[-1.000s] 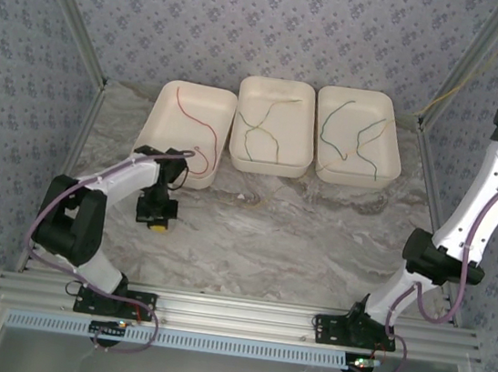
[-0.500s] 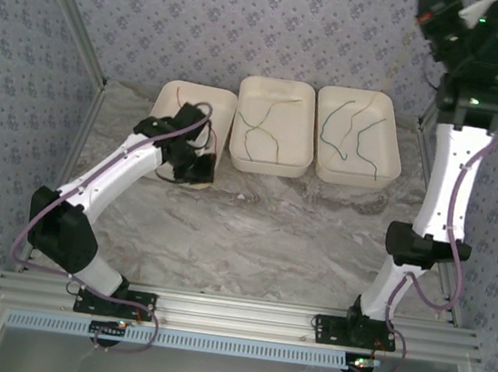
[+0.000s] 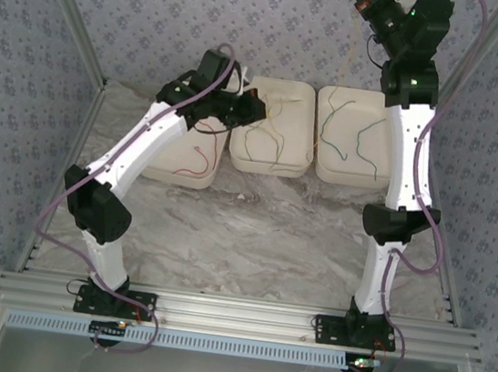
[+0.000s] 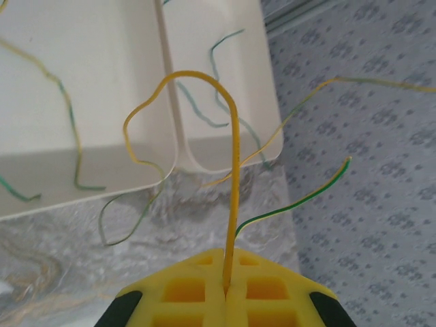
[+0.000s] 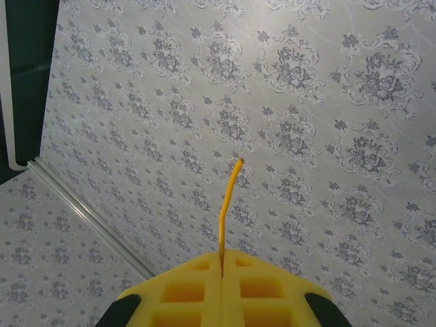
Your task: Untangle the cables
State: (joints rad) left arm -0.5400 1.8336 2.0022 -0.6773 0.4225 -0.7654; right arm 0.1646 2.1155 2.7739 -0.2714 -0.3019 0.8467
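My left gripper is shut on a yellow cable that arches up out of the jaws and loops down toward the white trays. A green-and-yellow cable springs out to the right beside it. In the top view the left gripper hangs over the gap between the left tray and the middle tray. My right gripper is raised high at the back wall, shut on a yellow cable whose short end pokes above the jaws. That cable trails down toward the trays.
A red cable lies in the left tray. Olive and green cables lie in the middle tray and green ones in the right tray. Patterned walls and metal frame posts close in the marble table.
The left arm lifted from the table in front of the left tray and swung back and right above the trays. The right arm swung left and slightly lower, still holding the yellow cable.
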